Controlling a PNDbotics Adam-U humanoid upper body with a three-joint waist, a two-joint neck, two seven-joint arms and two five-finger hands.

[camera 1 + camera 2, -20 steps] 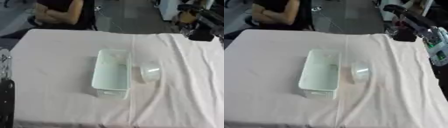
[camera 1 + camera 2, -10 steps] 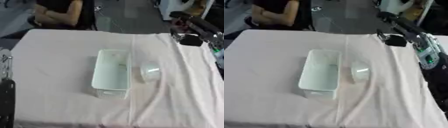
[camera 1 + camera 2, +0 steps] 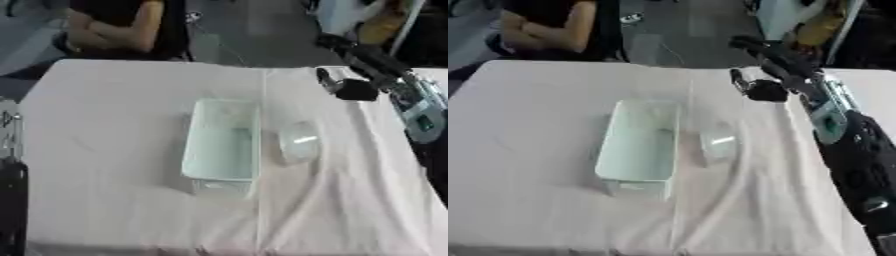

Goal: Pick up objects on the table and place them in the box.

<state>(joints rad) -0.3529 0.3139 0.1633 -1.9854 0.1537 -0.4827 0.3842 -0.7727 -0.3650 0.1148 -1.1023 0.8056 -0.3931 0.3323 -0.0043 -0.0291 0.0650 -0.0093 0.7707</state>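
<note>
- So far nothing shows inside the box (image 3: 222,142); it sits mid-counter (image 3: 105,150), long side running near to far, and looks empty.
- The one object in sight, a pale roundish tub (image 3: 298,142), lies on the cloth just right of the box, untouched.
- The right hand (image 3: 761,90) hangs over the far right of the counter, well apart from the tub; whether its fingers are curled I cannot tell.
- The left hand is out of sight.
- Judging by this, the pick and the placing both remain.
</note>
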